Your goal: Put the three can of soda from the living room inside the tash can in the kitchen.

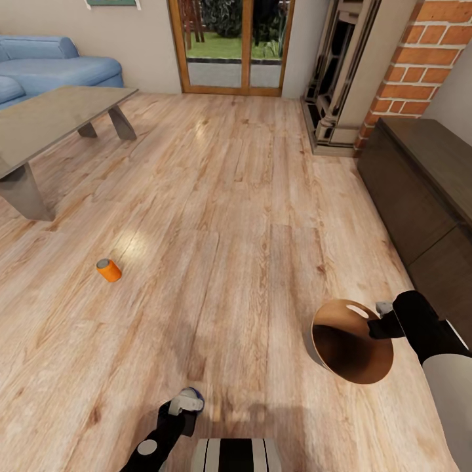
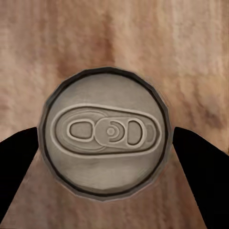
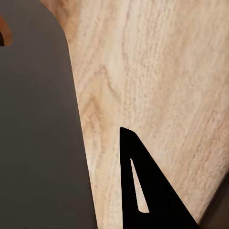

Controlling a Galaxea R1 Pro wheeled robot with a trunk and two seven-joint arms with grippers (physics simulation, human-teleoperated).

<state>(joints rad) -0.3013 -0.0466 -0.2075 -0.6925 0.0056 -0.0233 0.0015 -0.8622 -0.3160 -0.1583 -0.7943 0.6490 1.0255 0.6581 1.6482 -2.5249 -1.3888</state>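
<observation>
- Left jaws (image 2: 107, 138) clamp a blue can (image 1: 191, 396), grey top unlabelled.
- Right jaws (image 1: 375, 320) grip the bin (image 1: 351, 344) rim.
- Orange can (image 1: 109, 269) lies on plank floor (image 1: 249, 216) near the tabletop (image 1: 52, 118).

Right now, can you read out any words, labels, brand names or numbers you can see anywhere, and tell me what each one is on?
None can be read.
Grey pull-tab top of the can between the left tool's fingers: embossed shapes, no letters.
Small orange can lying on the light wood plank floor: no print can be made out.
Round brown-lined bin held by the right tool: plain, no label.
</observation>
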